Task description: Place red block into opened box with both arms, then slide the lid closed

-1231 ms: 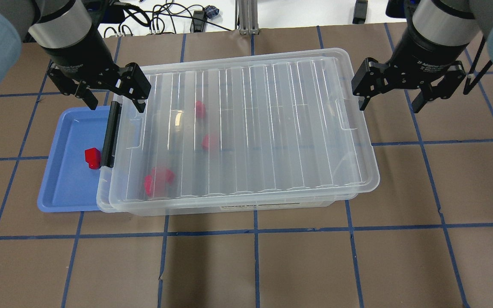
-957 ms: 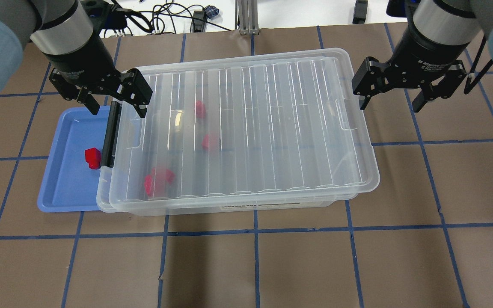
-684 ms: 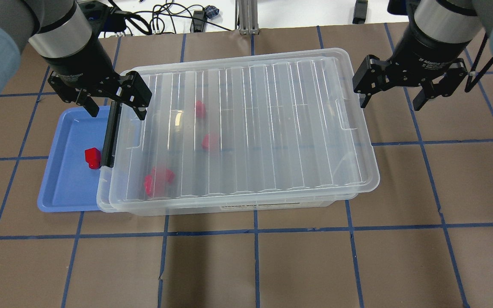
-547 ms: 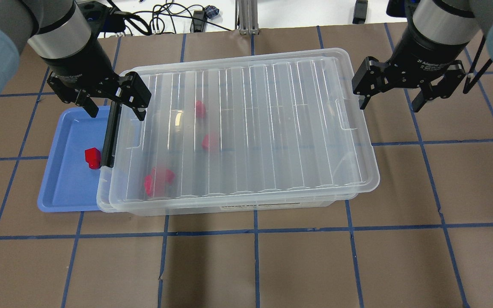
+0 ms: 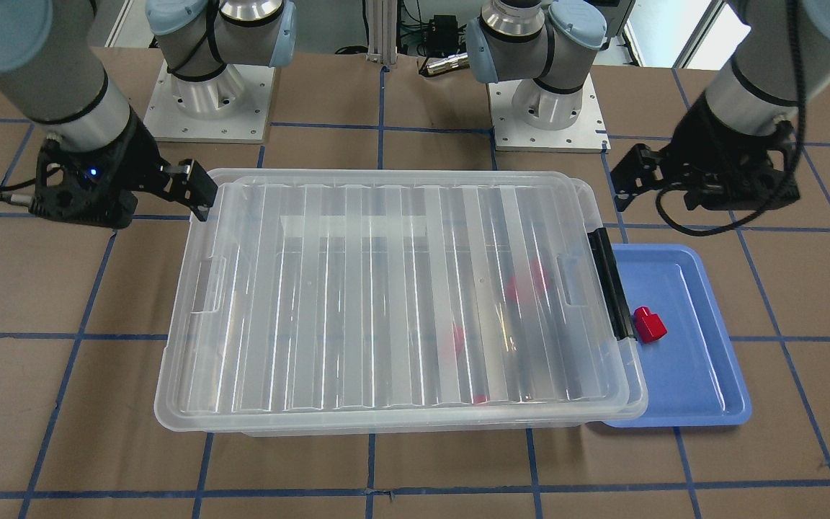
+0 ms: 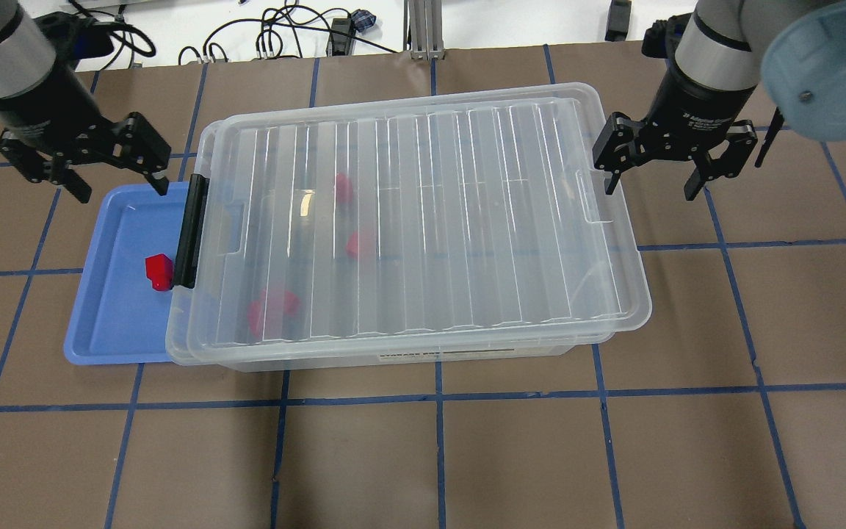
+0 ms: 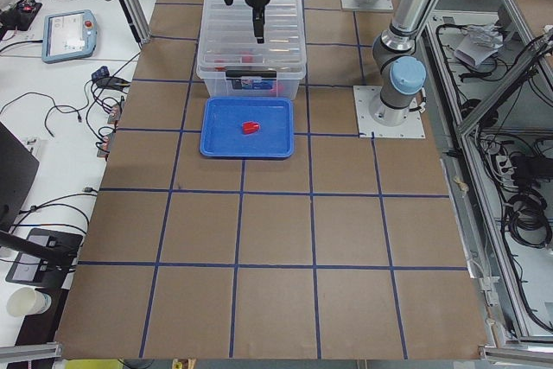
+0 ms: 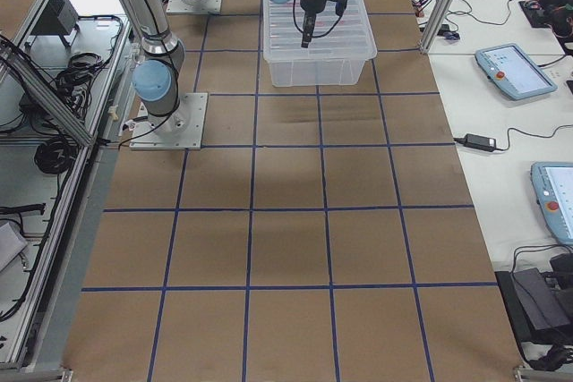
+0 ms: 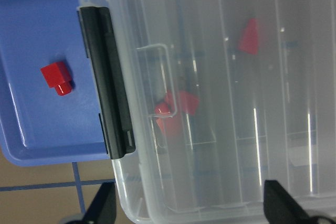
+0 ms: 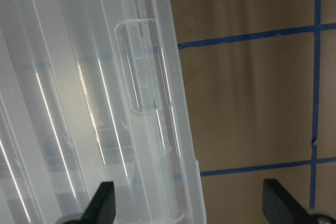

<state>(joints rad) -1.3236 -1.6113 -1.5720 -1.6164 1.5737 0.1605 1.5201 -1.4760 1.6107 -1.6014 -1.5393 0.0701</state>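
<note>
One red block (image 6: 159, 272) lies in the blue tray (image 6: 111, 323), just left of the box's black bar (image 6: 189, 231). The clear box (image 6: 408, 358) carries the ribbed lid (image 6: 467, 220), which sits slightly to the right, so a thin strip of the box's left rim shows. Through the lid I see four more red blocks (image 6: 358, 245). My left gripper (image 6: 118, 187) is open over the tray's far edge, left of the lid. My right gripper (image 6: 651, 189) is open beside the lid's right end, one finger close to the rim. The left wrist view shows the tray's red block (image 9: 56, 77).
The blue tray lies partly under the box's left end. Cables (image 6: 276, 37) and a metal post (image 6: 423, 29) lie beyond the table's far edge. Brown table surface with a blue tape grid (image 6: 438, 400) spreads in front of the box.
My left gripper has moved left, off the lid's left end, to the tray's far edge. My right gripper has shifted left and lower, nearer the lid's right end. The lid and blocks have not moved.
</note>
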